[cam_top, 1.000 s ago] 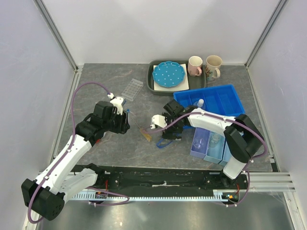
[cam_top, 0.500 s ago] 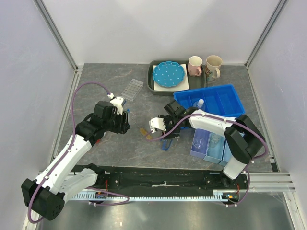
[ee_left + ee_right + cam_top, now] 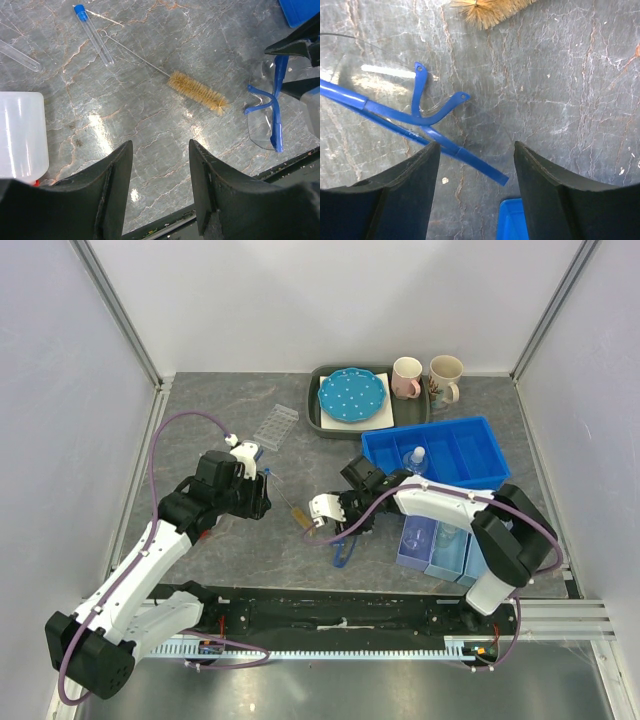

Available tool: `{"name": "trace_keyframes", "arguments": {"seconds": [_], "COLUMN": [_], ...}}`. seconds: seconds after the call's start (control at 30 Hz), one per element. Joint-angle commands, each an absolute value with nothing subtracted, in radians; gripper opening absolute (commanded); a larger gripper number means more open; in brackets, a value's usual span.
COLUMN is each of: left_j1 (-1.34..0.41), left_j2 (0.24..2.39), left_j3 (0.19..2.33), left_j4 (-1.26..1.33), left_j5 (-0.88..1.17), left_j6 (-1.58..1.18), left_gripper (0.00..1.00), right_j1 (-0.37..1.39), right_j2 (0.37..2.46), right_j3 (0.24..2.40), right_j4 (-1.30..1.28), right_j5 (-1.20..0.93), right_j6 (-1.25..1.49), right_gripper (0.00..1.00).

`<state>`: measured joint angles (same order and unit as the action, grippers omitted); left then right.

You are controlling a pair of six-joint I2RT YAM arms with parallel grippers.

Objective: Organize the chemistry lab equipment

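Note:
My left gripper [image 3: 258, 502] [image 3: 160, 190] is open and empty, hovering over bare table. Ahead of it lie a tube brush [image 3: 197, 93] [image 3: 300, 517] with tan bristles, a blue-capped tube [image 3: 95, 35] and a second clear tube [image 3: 17, 54]. A white bottle [image 3: 20, 135] with a sliver of red cap lies at its left. My right gripper [image 3: 326, 514] [image 3: 475, 190] is open and empty above blue-framed safety glasses [image 3: 420, 125] [image 3: 343, 545] [image 3: 267, 120]. The brush tip [image 3: 490, 10] lies just beyond. The clear test-tube rack [image 3: 275, 425] lies at the back left.
A blue tray [image 3: 480, 455] holding a small bottle [image 3: 416, 457] stands on the right. Pale blue bins [image 3: 425, 558] with clear glassware sit nearer. A dark tray [image 3: 316, 400] with the dotted plate [image 3: 351, 394] and two mugs [image 3: 406, 377] stands at the back.
My right gripper has moved left and toward the near edge, still over the glasses, which shifted slightly nearer. The left arm has not moved.

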<state>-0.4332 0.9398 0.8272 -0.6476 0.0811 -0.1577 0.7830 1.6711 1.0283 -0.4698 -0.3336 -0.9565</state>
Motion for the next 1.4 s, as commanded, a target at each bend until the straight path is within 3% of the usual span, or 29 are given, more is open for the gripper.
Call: {"name": "trace_keyframes", "arguments": {"seconds": [0.0,0.37,0.5,0.7,1.37], "left_j1": [-0.430,-0.430,-0.430,-0.430,-0.430], "left_j2": [0.939,0.940,0.943,0.948,0.953], "left_j3": [0.821,0.821,0.822,0.821,0.821], "left_j4": [-0.606,-0.606,-0.607,-0.607,-0.609], "left_j5": [0.087,0.089,0.084,0.084,0.091], "left_j6": [-0.175,-0.175,-0.175,-0.175,-0.175], "left_gripper": [0.56,0.56,0.56,0.56,0.56], "right_j1": [0.798,0.804,0.863,0.917,0.957], "right_j2": [1.594,1.490,1.520,1.561,1.605], "right_j3": [1.006,1.034,0.991,0.954,0.902], "right_j4": [-0.466,-0.560,-0.566,-0.476,-0.364], "right_j5": [-0.345,-0.383,-0.391,-0.348,-0.235], "right_j6": [-0.951,-1.003,-1.123,-1.154,-1.192], "right_gripper": [0.70,0.89,0.88,0.82,0.45]}}
